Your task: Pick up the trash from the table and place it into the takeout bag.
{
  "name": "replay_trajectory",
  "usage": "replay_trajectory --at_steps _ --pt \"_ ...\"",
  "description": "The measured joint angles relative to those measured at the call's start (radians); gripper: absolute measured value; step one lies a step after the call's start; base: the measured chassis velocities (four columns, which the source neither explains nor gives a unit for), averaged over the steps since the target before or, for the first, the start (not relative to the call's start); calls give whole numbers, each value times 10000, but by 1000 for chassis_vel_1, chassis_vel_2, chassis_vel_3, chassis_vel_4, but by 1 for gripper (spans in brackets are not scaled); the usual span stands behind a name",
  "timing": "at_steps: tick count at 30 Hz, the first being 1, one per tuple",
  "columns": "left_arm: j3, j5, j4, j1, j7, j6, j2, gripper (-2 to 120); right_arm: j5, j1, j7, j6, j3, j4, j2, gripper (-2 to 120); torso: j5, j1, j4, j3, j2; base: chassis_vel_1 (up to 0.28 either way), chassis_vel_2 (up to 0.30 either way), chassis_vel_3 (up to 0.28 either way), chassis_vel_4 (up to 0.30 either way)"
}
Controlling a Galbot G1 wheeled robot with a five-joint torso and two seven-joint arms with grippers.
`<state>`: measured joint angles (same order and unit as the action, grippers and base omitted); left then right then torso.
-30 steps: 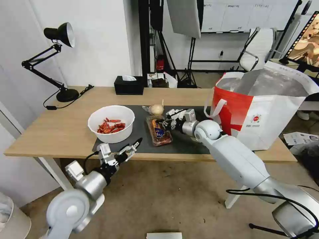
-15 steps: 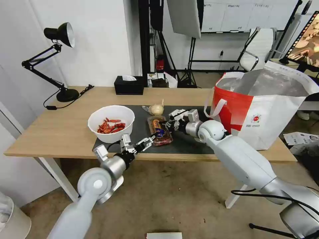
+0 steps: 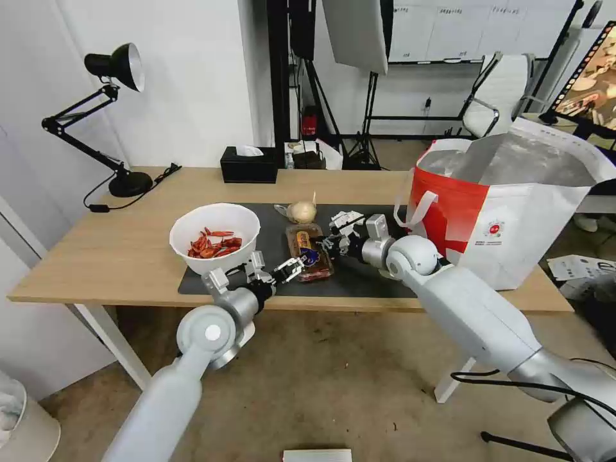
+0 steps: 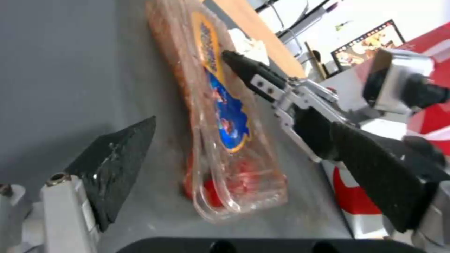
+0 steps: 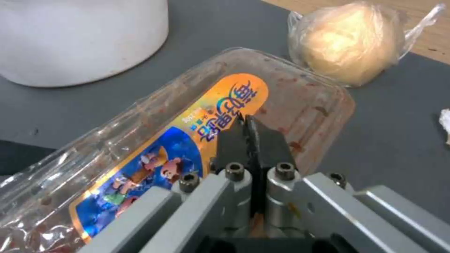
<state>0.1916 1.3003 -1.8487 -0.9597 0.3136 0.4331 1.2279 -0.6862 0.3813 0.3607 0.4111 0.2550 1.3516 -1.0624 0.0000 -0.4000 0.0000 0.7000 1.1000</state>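
**Both grippers at the clear tray on the mat**

The light-wood table [image 3: 128,250] carries a dark grey mat [image 3: 359,273]. At the mat's 3 o'clock end stands the takeout bag [image 3: 513,218], red and white, foil-lined, mouth open, with white loop handles and a small round red logo above tiny print too small to read.

At the mat's 9 o'clock end sits the white bowl [image 3: 215,239] holding red scraps. Between bowl and bag lies the clear lidded tray [image 3: 309,251], smeared with red, bearing an orange-and-blue label with cartoon figures and stylised Chinese characters I cannot read. At the tray's 12 o'clock is the beige bagged lump [image 3: 301,211], close to the tray; I cannot tell if they touch. A crumpled white tissue [image 5: 445,123] lies on the mat at the picture's edge.

The right gripper [image 3: 328,242] comes in from the tray's 3 o'clock, fingers pressed together, tips over the label. The left gripper [image 3: 290,268] reaches from 7 o'clock with fingers spread, one either side of the tray's near end.

At the table's far edge stand a black tissue box [image 3: 249,165] and, toward 10 o'clock, a black desk lamp [image 3: 109,115].
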Motion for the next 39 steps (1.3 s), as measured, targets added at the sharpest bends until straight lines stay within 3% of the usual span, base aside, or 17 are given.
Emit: replay_trajectory --at_steps 12,15,31,39 --pt "-183 135 514 364 207 -23 254 100 -168 -148 -107 54 18 -118 -146 0 0 1 1 0 -1 0 0 0 0" --pt "-282 159 671 503 326 -65 325 95 -192 -157 -121 58 19 -119 -167 0 0 0 0 0 0 0 0 0 0" --pt "-457 111 989 695 517 -162 471 31 -292 -84 -170 59 7 106 -42 0 0 0 1 0 -1 0 0 0 0" --pt "-458 85 1001 686 502 -174 473 9 -464 -46 -233 62 11 257 128 0 0 0 0 0 -1 0 0 0 0"
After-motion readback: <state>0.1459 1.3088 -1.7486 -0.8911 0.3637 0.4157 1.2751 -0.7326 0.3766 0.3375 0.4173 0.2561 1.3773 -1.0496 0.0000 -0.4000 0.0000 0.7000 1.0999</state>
